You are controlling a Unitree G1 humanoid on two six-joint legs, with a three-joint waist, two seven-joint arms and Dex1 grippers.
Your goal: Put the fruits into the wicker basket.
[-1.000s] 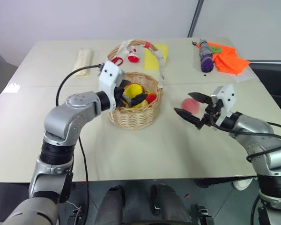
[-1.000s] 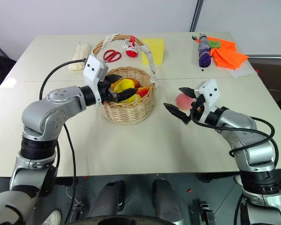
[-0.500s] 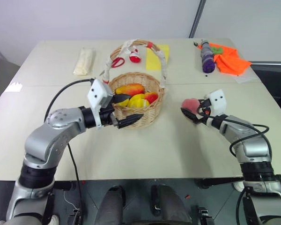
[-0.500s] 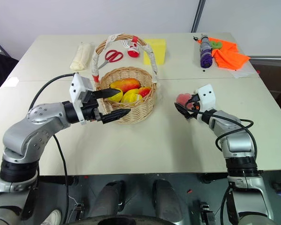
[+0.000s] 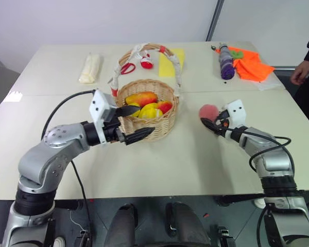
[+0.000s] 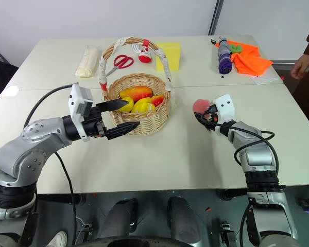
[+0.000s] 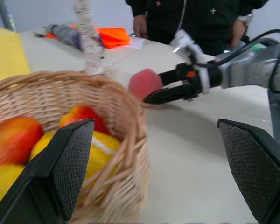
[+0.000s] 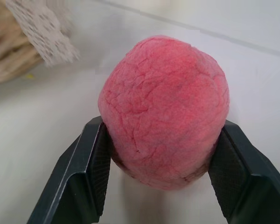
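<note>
**Peach gripped right of the basket**

The wicker basket — round, tan, its tall handle wrapped white with red bands — is sitting mid-table, holding about four fruits; its rim is hiding their lower halves. The left gripper is hovering at the basket's near-left wall, spread wide and empty. Right of the basket, the right gripper is pinching one fuzzy pink-red peach on both sides.

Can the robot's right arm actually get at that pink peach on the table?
Probably yes. The right gripper already has a finger on each side of the peach, pads at its flanks, and nothing lies between them on the table.
</note>
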